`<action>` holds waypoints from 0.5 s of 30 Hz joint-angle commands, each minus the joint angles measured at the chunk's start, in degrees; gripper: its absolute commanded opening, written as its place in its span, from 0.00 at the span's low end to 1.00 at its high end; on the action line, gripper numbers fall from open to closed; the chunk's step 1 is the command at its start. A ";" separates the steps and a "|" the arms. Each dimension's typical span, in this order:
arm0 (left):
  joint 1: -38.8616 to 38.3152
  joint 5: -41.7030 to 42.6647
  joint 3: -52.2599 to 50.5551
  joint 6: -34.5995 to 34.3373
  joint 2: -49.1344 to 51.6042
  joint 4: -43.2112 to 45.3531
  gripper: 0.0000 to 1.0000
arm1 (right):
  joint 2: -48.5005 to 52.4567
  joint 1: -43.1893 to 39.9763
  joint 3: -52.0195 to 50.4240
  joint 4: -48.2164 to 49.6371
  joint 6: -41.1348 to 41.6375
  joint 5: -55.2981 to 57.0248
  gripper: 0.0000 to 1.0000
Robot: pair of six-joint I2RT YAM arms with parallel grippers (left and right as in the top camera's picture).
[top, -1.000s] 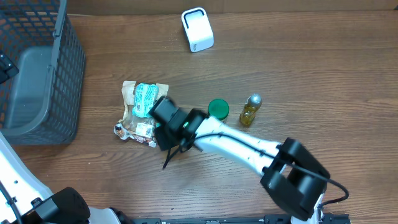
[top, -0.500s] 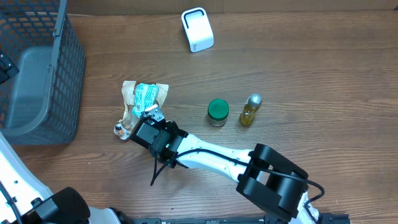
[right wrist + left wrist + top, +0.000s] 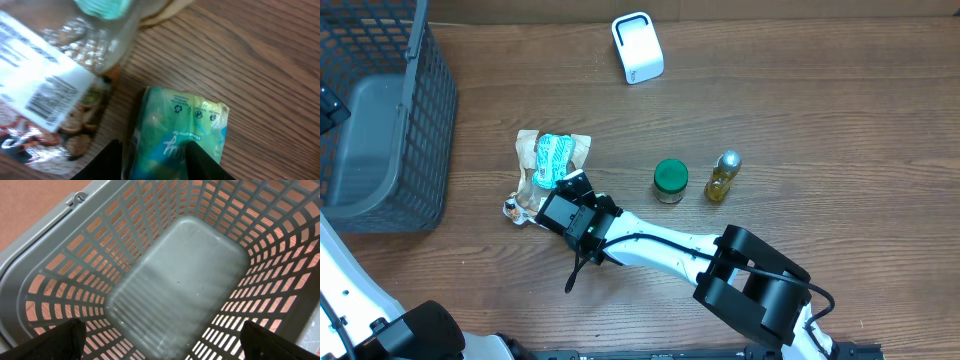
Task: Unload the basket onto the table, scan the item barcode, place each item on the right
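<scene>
In the right wrist view a green and teal soft packet (image 3: 177, 127) sits between my right gripper's two black fingers (image 3: 107, 162), which are not closed on it; my right gripper (image 3: 155, 165) is part open, low over the wood. Just left of it lies a clear snack bag (image 3: 50, 95) with a white barcode label. From overhead, my right gripper (image 3: 560, 208) is at the near edge of the snack pile (image 3: 548, 165). The white scanner (image 3: 637, 47) stands at the far middle. My left gripper (image 3: 160, 347) hangs open over the grey basket (image 3: 180, 275), with nothing between its fingers.
A green-lidded jar (image 3: 670, 180) and a small bottle of yellow liquid (image 3: 722, 176) stand right of the snack pile. The basket (image 3: 390, 110) fills the far left corner. The right arm (image 3: 660, 243) stretches across the near middle of the table.
My right gripper has moved down, staying at the near edge of the snack pile. The left arm has not moved.
</scene>
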 commanded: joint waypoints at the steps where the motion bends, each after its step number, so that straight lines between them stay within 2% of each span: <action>1: -0.04 0.50 1.01 1.11 0.46 0.04 0.99 | 0.04 -1.42 0.94 -0.61 -0.15 1.27 0.38; 10: -0.04 0.50 1.01 1.11 0.46 0.04 0.99 | -1.95 -0.87 0.81 0.17 -0.13 -0.63 0.38; 15: -0.04 0.50 1.01 1.11 0.46 0.04 0.99 | -1.68 -0.87 0.94 1.57 -0.33 -0.22 0.44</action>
